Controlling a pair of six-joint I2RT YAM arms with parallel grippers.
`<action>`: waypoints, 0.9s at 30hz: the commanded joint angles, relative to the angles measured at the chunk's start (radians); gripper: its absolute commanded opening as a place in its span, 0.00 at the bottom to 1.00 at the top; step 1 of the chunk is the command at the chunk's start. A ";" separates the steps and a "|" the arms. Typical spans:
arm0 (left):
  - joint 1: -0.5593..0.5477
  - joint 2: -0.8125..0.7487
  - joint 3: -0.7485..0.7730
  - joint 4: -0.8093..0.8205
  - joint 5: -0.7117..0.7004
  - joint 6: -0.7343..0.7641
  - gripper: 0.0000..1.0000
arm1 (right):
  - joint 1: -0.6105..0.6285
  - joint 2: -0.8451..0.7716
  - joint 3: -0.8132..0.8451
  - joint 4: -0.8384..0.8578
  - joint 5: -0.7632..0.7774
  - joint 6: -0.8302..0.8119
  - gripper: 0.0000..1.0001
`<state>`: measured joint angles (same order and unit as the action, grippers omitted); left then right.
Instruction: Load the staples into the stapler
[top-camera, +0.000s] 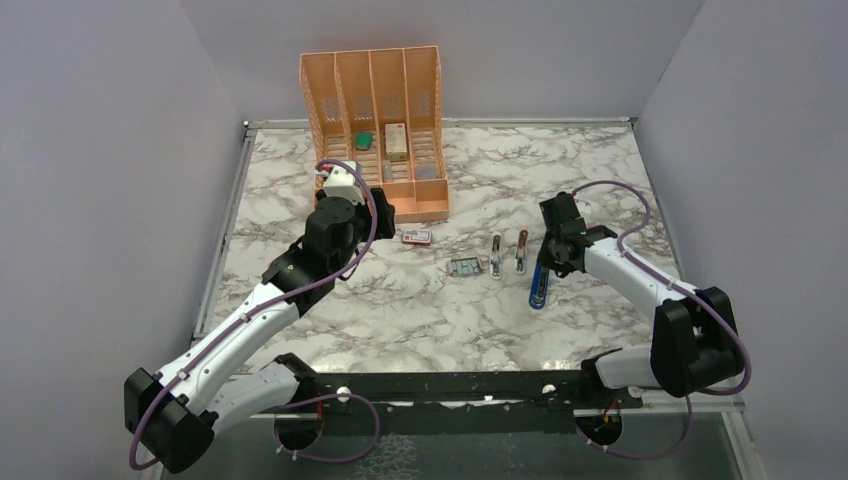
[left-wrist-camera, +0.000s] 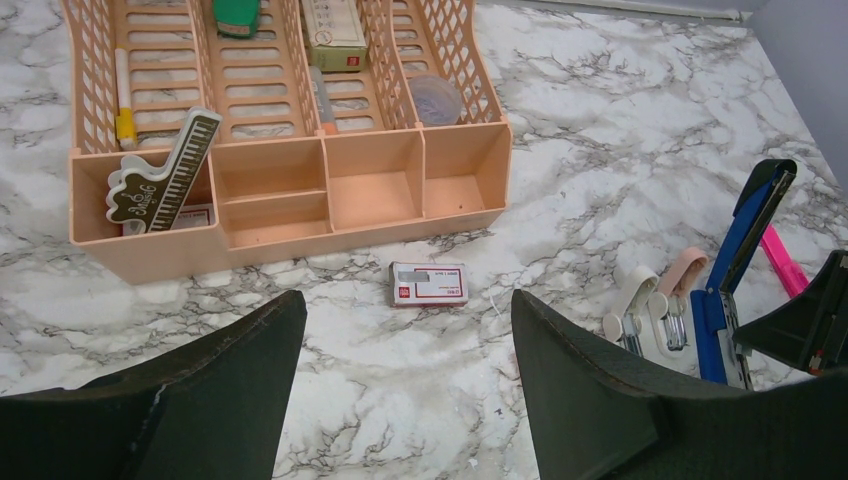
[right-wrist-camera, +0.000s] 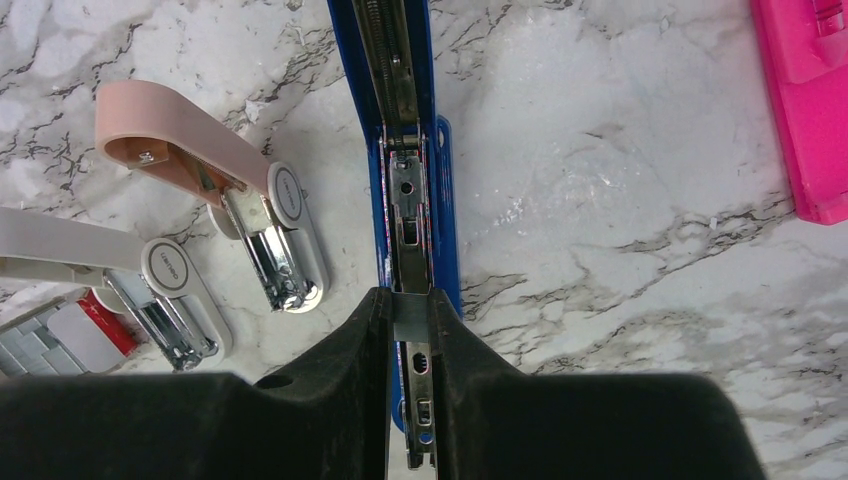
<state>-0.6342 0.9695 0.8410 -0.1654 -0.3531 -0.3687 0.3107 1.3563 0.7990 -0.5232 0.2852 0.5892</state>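
Left wrist view
- Left hand: my left hand (left-wrist-camera: 400, 415) is spread wide, fingers (left-wrist-camera: 200, 400) far apart and holding nothing, above the marble counter (left-wrist-camera: 600, 130).
- Sleeve: the red-and-white sleeve (left-wrist-camera: 429, 284) lies flat on the counter ahead of my open fingers, just in front of the orange organizer (left-wrist-camera: 300, 215).
- Stapler: the blue stapler (left-wrist-camera: 745, 235) is swung open at the right of this view, with its top arm tilted up.
- Neighbours: a small white stapler (left-wrist-camera: 628, 300) and a small tan-pink stapler (left-wrist-camera: 682, 280) lie just left of it, and a pink marker (left-wrist-camera: 785, 262) lies beyond it.

Right wrist view
- Right hand: my right hand (right-wrist-camera: 410, 312) is almost closed, pinching a grey strip of staples (right-wrist-camera: 410, 320).
- Strip: it sits directly over the stapler's silver channel (right-wrist-camera: 405, 215). I cannot tell whether it touches the metal.
- Tray: the grey tray (right-wrist-camera: 35, 345) of staples shows at the lower left, beside the small white stapler.

Top view
- Stapler: it lies right of the counter's middle, pointing from far edge to near edge, with my right hand over its far part.
- Tray and sleeve: the tray is left of the two small staplers. The sleeve is further left, towards the organizer.
- Organizer: it stands at the far edge, left of centre, and my left hand is just in front of it.
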 joint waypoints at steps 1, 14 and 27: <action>0.004 -0.005 -0.009 0.023 -0.004 0.013 0.76 | -0.009 0.007 -0.011 0.014 0.004 -0.015 0.19; 0.005 -0.005 -0.012 0.020 -0.007 0.013 0.76 | -0.013 0.022 -0.022 0.028 -0.012 -0.021 0.19; 0.004 -0.005 -0.015 0.018 -0.009 0.013 0.76 | -0.015 -0.007 -0.012 0.018 0.009 -0.011 0.19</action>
<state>-0.6342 0.9695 0.8337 -0.1650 -0.3531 -0.3687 0.3035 1.3693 0.7895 -0.5079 0.2829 0.5751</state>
